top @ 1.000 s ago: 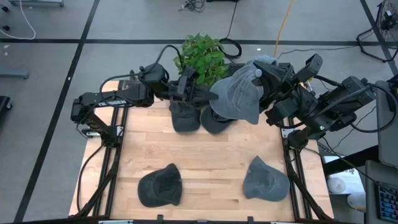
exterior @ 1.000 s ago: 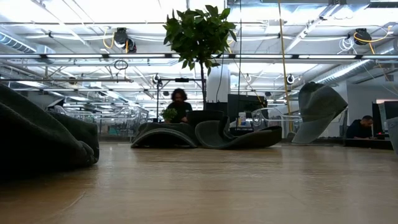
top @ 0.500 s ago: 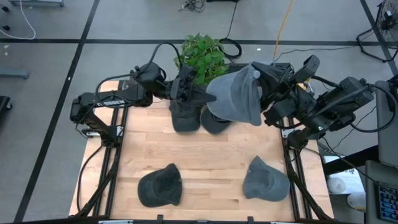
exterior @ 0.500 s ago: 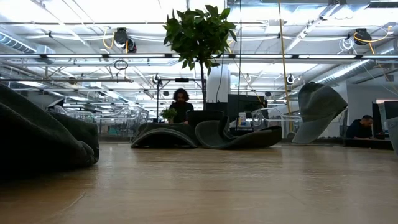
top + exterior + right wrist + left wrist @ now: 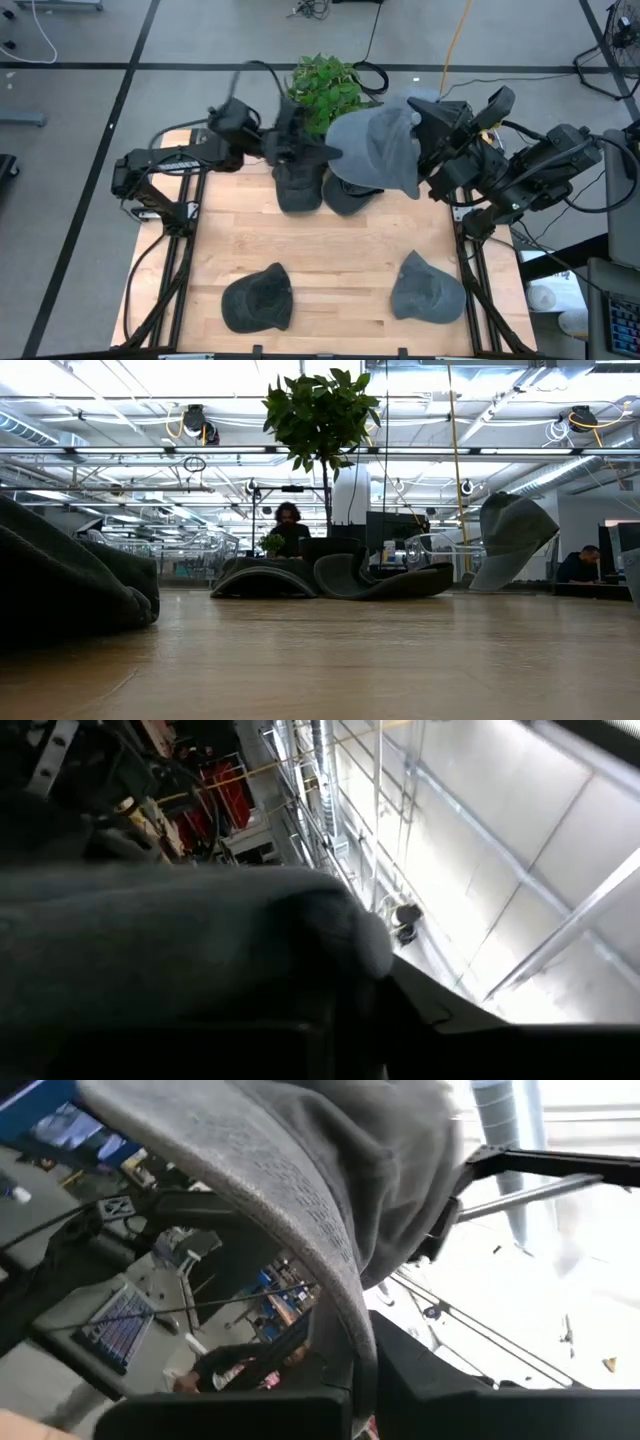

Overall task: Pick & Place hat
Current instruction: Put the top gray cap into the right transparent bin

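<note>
A soft grey fabric baseball cap [image 5: 375, 150] hangs in the air above the far edge of the light wooden slatted table [image 5: 340, 255], stretched between the two arms. The left gripper [image 5: 330, 155] reaches in from the left, and in the left wrist view its jaws are closed right down on the cap's stiffened, stitched brim [image 5: 300, 1210], which runs out from between the fingertips. The right gripper [image 5: 420, 125] is at the cap's opposite, crown side; in the right wrist view grey cloth fills the space just ahead of its fingers, and the jaws look barely parted, but whether they grip the crown or are letting go I cannot tell.

The cap looks light and floppy: the crown sags and folds under its own weight, so it gives no firm purchase and would slip or bunch in a pinch. The brim is the stiff part, and a hold on its edge, as the left jaws have it, seems the surest.

Below the jaws, two dark grey caps [image 5: 298, 188] lie side by side in front of a leafy green potted plant [image 5: 325, 90]. Well apart from both grippers, a dark grey cap [image 5: 257, 300] and a lighter grey cap [image 5: 427, 288] rest near the table's front edge.
</note>
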Available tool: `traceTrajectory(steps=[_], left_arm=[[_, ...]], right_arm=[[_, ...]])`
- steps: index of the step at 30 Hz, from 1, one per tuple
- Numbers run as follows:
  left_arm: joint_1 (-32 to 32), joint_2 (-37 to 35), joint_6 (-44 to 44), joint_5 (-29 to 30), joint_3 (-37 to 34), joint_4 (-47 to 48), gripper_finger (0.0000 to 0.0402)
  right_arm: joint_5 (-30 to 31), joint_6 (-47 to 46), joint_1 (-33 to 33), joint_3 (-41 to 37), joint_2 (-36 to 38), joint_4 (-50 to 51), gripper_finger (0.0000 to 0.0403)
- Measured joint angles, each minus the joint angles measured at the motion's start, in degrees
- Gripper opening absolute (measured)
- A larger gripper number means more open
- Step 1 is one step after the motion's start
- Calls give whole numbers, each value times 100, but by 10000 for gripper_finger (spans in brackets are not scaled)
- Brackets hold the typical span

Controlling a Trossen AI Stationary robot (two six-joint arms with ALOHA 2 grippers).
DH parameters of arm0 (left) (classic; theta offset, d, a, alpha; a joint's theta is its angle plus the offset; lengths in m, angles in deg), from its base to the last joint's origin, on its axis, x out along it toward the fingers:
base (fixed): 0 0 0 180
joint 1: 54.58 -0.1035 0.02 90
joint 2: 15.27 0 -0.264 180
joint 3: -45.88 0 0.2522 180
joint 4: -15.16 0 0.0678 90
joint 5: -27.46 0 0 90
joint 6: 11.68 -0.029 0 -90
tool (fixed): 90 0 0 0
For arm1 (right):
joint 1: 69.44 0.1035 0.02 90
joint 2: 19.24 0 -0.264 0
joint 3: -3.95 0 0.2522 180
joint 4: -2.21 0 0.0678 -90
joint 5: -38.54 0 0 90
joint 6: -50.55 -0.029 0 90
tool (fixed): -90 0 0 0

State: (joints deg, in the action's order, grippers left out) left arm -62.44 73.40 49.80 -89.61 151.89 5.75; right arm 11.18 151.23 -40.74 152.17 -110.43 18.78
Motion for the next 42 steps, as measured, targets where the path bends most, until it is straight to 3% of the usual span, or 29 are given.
traceTrajectory(steps=[10, 19, 28, 32, 36, 42], left_arm=[[-87, -861, -1402, -170, 24, 3, 9], [-149, -1341, -3279, -345, 22, 581, 9], [-181, -1696, -5132, -298, 22, 1775, 9], [-181, -1858, -5758, -7, 22, 2444, 9], [-181, -1992, -6380, 254, 22, 2905, 9], [-127, -2092, -6868, 378, 22, 3244, 9]], right_arm=[[332, -1048, -120, 0, -1, -137, 127], [1077, -3593, -318, 0, 1, -48, 155], [1035, -5554, 151, 0, 1, 301, 205], [453, -6914, 298, 1, 19, 920, 240], [-950, -8726, 100, 0, 173, 2060, 263], [-2173, -9414, -556, -3, 229, 2788, 270]])
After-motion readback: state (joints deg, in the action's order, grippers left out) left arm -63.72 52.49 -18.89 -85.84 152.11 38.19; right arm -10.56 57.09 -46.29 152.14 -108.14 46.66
